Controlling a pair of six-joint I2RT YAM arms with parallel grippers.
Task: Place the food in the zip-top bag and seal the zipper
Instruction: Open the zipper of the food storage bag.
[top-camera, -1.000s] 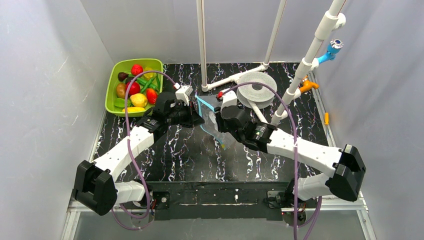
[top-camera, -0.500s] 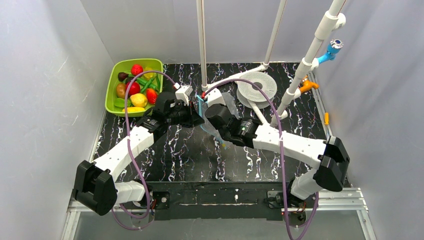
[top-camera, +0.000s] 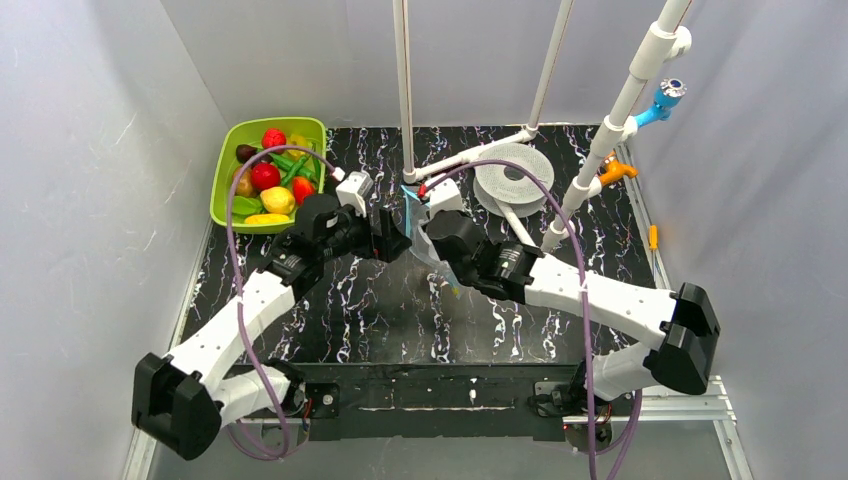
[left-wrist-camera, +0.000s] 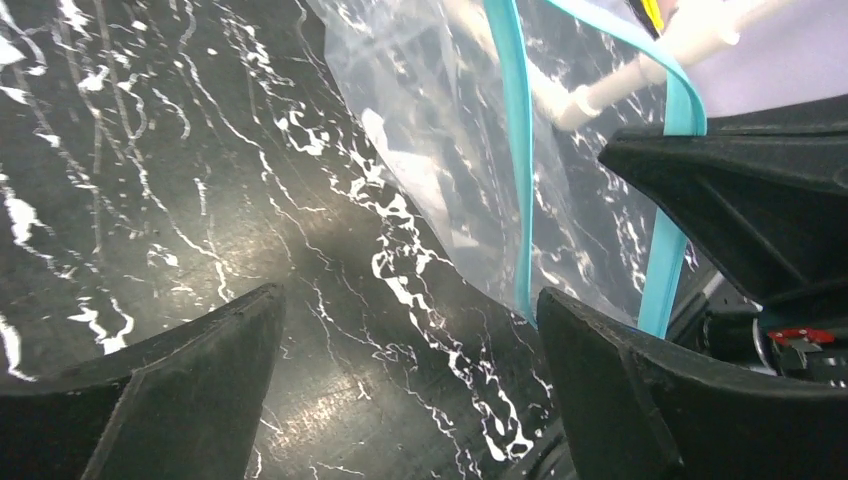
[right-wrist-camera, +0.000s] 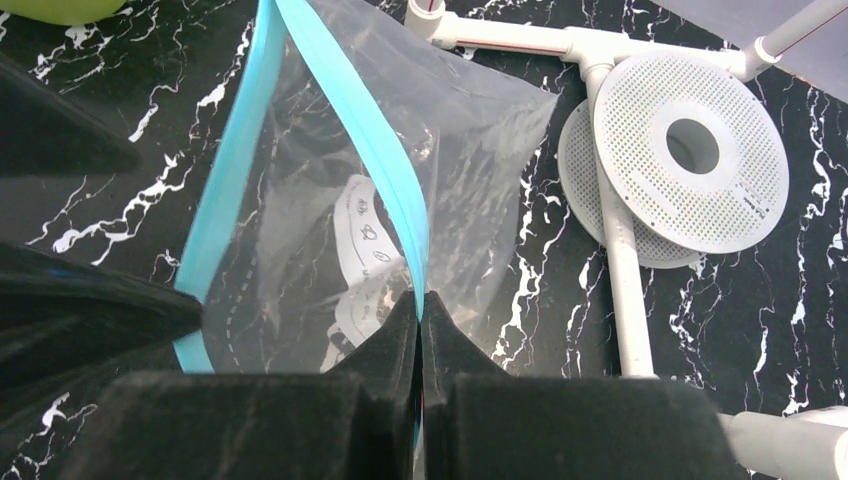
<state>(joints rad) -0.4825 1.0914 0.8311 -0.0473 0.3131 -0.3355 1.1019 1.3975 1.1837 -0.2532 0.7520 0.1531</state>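
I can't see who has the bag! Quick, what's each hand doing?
Left hand: open, holding nothing.
Right hand: closed on the bag's zipper.

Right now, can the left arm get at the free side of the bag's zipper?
Probably yes. The left gripper is open beside the zip-top bag, and the free side of the zipper lies just past its fingers with nothing between. The right gripper pinches the other side.

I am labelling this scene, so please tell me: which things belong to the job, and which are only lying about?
Job: bag, zipper, food in green tray.
Lying about: white disc, white pipes, orange piece, blue piece.
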